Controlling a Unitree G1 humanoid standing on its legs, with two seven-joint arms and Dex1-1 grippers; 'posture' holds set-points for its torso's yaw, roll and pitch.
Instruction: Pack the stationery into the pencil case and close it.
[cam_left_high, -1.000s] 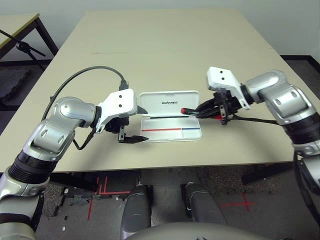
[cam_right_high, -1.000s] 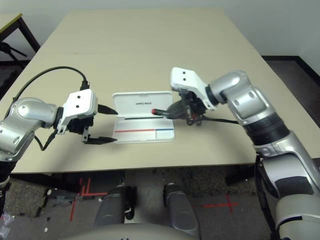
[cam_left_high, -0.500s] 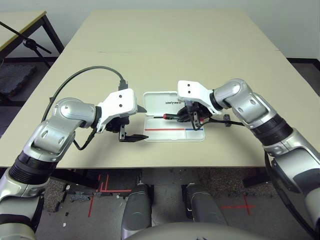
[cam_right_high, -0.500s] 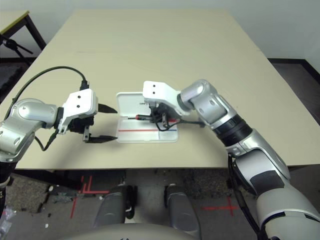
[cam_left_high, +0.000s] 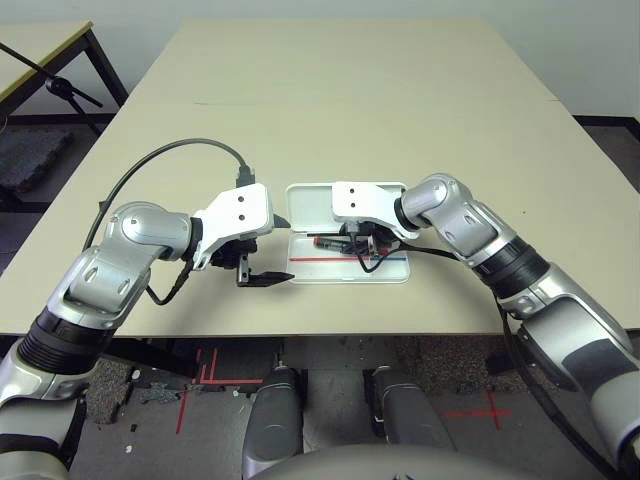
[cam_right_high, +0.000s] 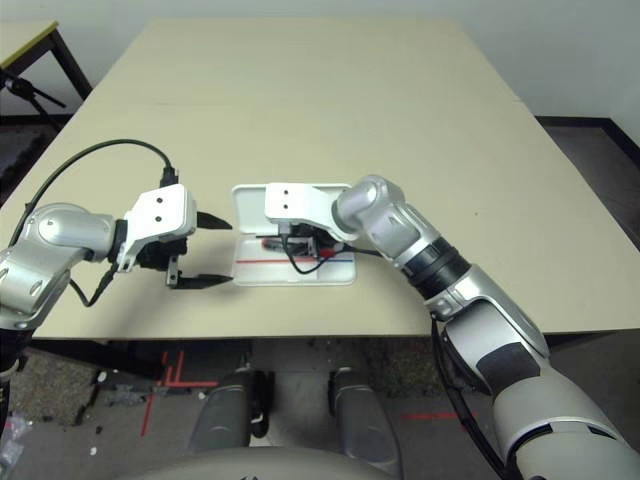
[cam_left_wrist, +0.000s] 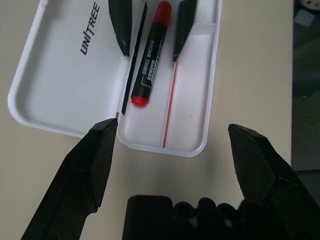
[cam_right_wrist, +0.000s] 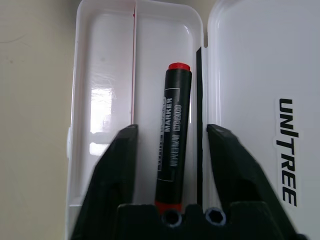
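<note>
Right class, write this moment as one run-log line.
case: open | marker: lying in tray | right fingers: open, either side of marker | left gripper: open, beside case

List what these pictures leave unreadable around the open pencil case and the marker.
- Marker: right wrist view, its near end is hidden behind the right hand; whether the fingers touch it cannot be told.
- Marker's small print: too small to read fully in the left wrist view.
- Pencil case: left wrist view, the far end is cut off by the picture's edge.
- Case tray: eye views, partly covered by the right hand.
</note>
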